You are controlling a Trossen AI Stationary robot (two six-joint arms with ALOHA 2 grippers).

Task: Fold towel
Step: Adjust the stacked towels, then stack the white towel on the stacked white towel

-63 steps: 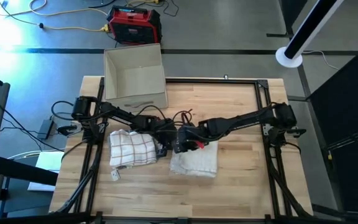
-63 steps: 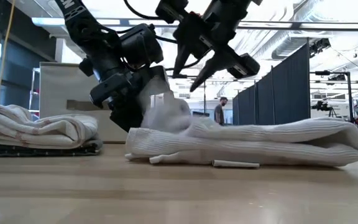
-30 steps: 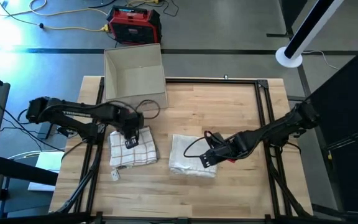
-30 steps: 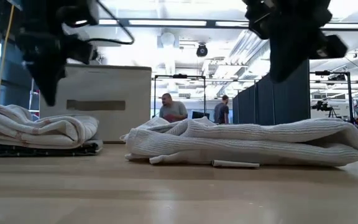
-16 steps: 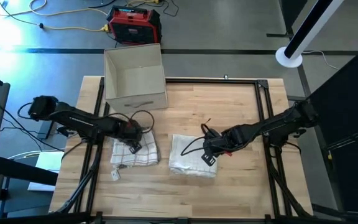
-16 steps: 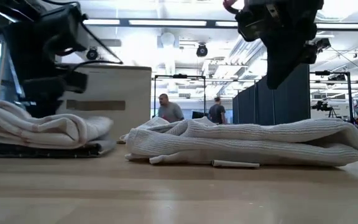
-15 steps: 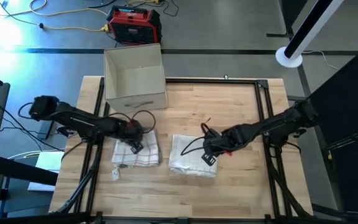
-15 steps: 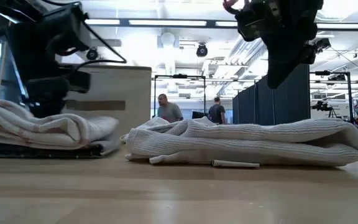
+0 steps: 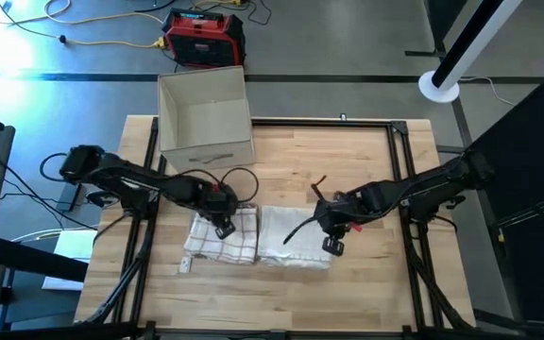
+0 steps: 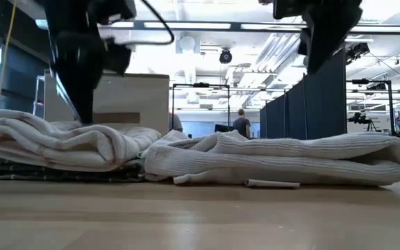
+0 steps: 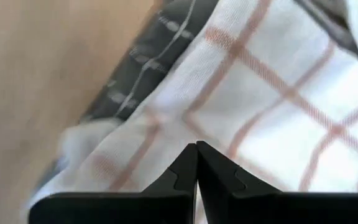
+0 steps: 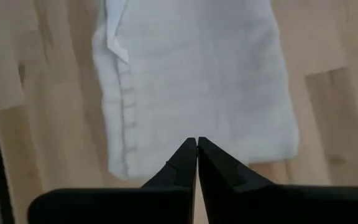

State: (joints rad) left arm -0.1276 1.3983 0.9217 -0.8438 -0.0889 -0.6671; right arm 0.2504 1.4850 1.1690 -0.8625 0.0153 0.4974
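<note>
Now both closed: left hand (image 9: 223, 227) on checked towel (image 9: 227, 240), right hand (image 9: 333, 245) over white towel's (image 9: 291, 238) edge.

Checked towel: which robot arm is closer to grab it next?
The left. Its gripper sits right over the checked towel, fingers shut. The right gripper hangs over the white towel instead.

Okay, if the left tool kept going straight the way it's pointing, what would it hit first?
Most likely the checked towel: the left tool, fingers shut, points at its cloth, though depth is unclear.
</note>
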